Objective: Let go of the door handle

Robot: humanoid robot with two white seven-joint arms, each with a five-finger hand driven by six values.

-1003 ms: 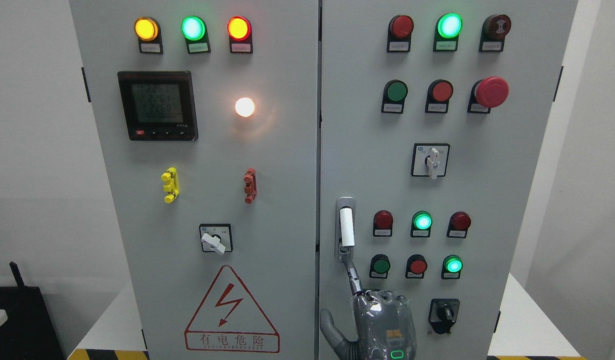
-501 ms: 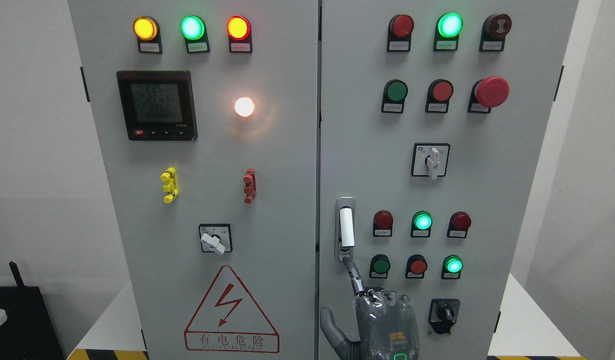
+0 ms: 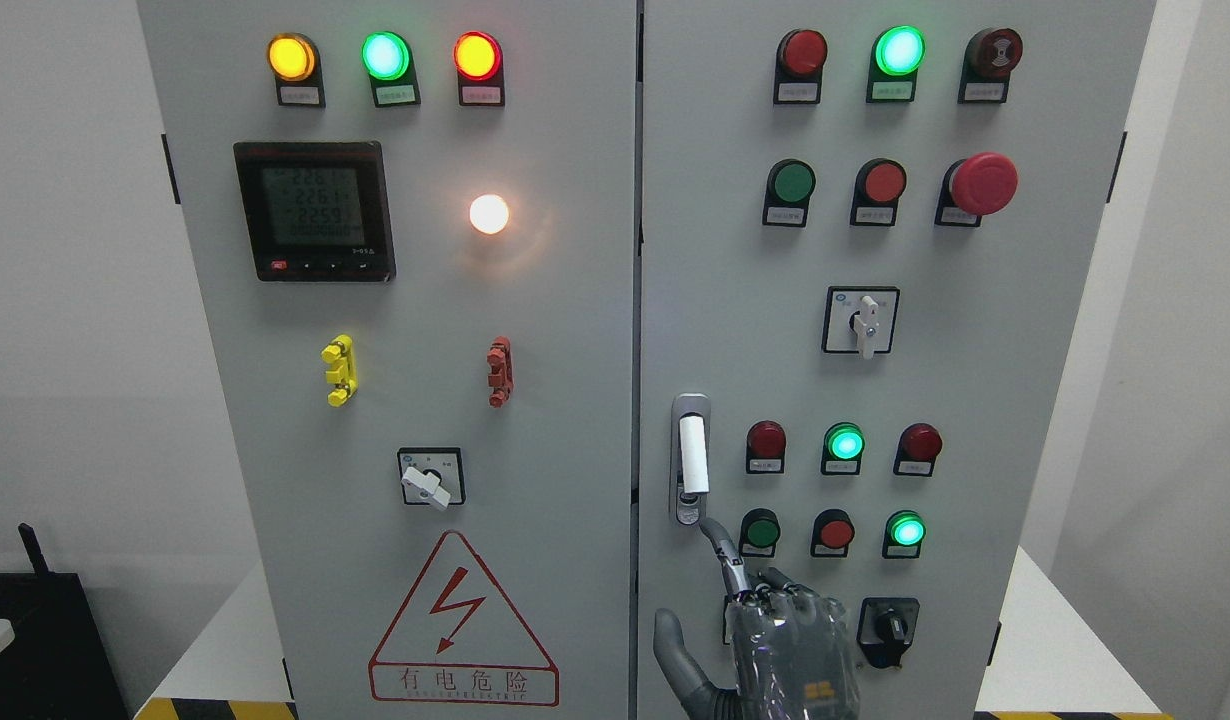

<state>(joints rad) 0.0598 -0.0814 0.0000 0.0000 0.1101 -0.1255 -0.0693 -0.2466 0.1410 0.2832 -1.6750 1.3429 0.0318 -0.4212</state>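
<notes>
Just below the door handle (image 3: 690, 460), robot hand (image 3: 775, 640) is below lower buttons.

The door handle (image 3: 690, 459) stands upright at the left edge of the cabinet's right door (image 3: 1025, 330), just right of the seam between the two doors. Directly right of the door handle sit two rows of three round buttons (image 3: 844, 442), and above them a rotary switch (image 3: 862, 320). Below the door handle rises the right hand (image 3: 775, 645), one finger (image 3: 723, 553) pointing up with its tip just under the handle's lower end. Left of the door handle, on the left door (image 3: 555, 330), lie a selector switch (image 3: 431, 477) and, lower, a warning triangle (image 3: 462, 622). Far up and left of the door handle sits a meter (image 3: 314, 211).
</notes>
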